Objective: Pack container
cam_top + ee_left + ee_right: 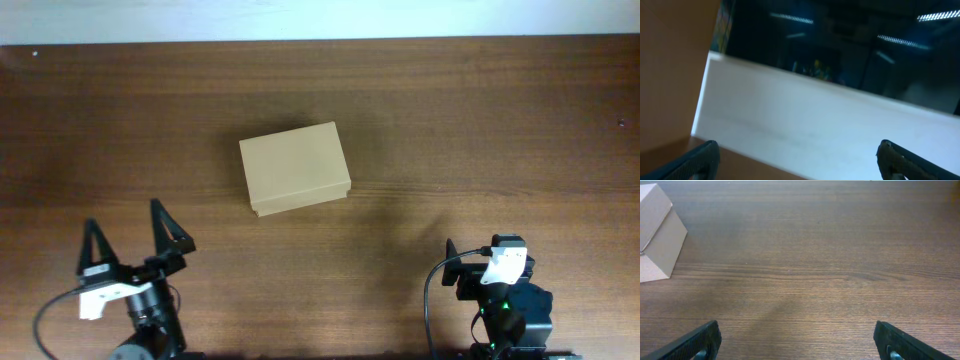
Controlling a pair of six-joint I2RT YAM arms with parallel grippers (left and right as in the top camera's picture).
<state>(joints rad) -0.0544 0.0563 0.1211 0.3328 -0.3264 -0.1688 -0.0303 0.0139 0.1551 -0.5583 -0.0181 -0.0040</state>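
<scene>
Near the middle of the table (500, 120), a touch toward 11 o'clock from centre, sits the container (295, 170), a plain tan cardboard box with its lid flap down, turned slightly askew to the table edge. At 7 o'clock the left end effector (132, 238) stands with its jaws spread wide, holding nothing, well apart from the box. Its wrist camera is blurred and looks up at a pale wall (815, 125) with a dark area above. At 5 o'clock the right end effector (797, 342) is also parted and empty over bare wood. From its wrist camera the container (657, 230) lies at 10 o'clock.
</scene>
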